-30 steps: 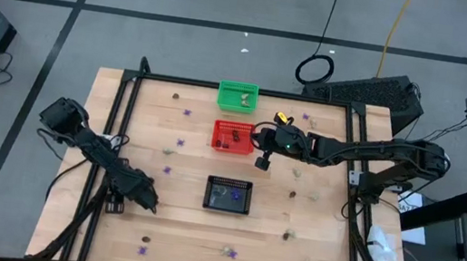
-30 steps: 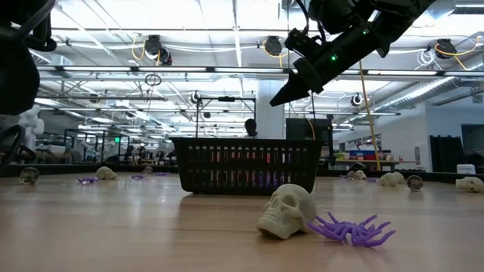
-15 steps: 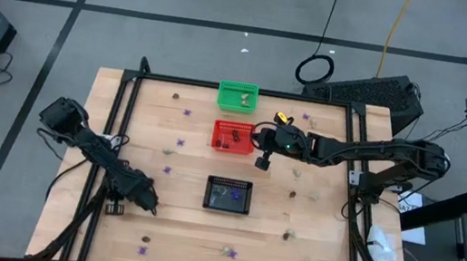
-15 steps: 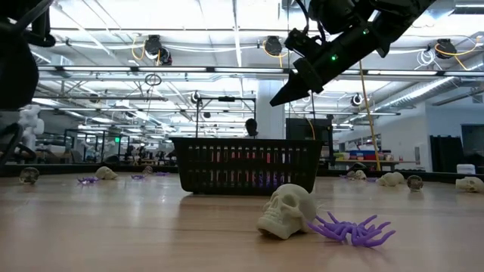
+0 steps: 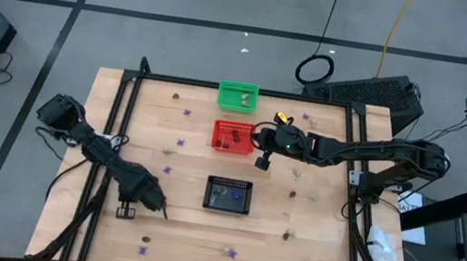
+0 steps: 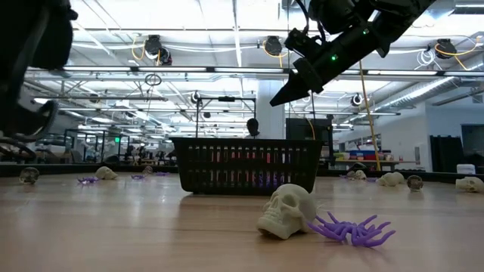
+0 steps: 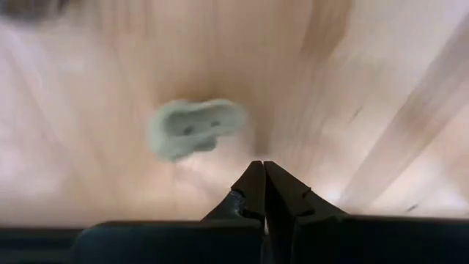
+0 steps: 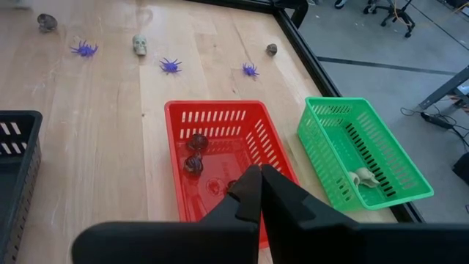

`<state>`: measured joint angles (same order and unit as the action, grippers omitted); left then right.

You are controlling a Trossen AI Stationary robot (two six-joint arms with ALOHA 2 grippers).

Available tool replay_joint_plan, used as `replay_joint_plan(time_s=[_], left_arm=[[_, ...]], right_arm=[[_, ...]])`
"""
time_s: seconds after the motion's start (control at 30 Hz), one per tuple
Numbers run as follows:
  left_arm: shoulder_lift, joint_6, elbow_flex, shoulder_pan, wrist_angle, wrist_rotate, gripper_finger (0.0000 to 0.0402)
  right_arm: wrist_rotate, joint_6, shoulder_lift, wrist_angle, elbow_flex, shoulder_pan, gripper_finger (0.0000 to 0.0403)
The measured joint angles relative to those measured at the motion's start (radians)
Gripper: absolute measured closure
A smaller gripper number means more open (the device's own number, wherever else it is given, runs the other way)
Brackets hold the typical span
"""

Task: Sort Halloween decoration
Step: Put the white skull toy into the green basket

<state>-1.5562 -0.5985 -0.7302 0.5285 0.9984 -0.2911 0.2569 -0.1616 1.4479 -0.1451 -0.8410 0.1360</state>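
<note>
A pale cream skull [image 7: 194,127] now lies beside the left gripper [image 7: 264,180], which has snapped closed, empty.

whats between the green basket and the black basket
The red basket sits between the green basket and the black basket, all in one column in the high view, with bare wood separating red from black.
</note>
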Motion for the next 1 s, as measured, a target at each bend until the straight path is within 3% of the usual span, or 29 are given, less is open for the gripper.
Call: replay_joint_plan(time_s=[0.13, 0.3, 0.6, 0.73, 0.9, 1.0], left_arm=[[0.000, -0.034, -0.010, 0.001, -0.005, 0.001, 0.0382], [0.000, -0.067, -0.029, 0.002, 0.055, 0.008, 0.0321], [0.000, 0.095, -0.071, 0.023, 0.109, 0.244, 0.0216], [0.001, 0.109, -0.065, 0.033, 0.102, 0.249, 0.0196], [0.001, 0.110, -0.065, 0.042, 0.098, 0.361, 0.0191], [0.001, 0.120, -0.054, 0.042, 0.049, 0.378, 0.0192]], right_arm=[[0.000, 0.000, 0.000, 0.000, 0.000, 0.000, 0.0403], [0.000, 0.000, 0.000, 0.000, 0.000, 0.000, 0.0403], [0.000, 0.000, 0.000, 0.000, 0.000, 0.000, 0.0403], [0.000, -0.001, 0.000, 0.000, 0.000, 0.000, 0.0403], [0.000, -0.007, 0.000, 0.000, 0.000, 0.000, 0.0403], [0.000, -0.007, 0.000, 0.000, 0.000, 0.000, 0.0403]])
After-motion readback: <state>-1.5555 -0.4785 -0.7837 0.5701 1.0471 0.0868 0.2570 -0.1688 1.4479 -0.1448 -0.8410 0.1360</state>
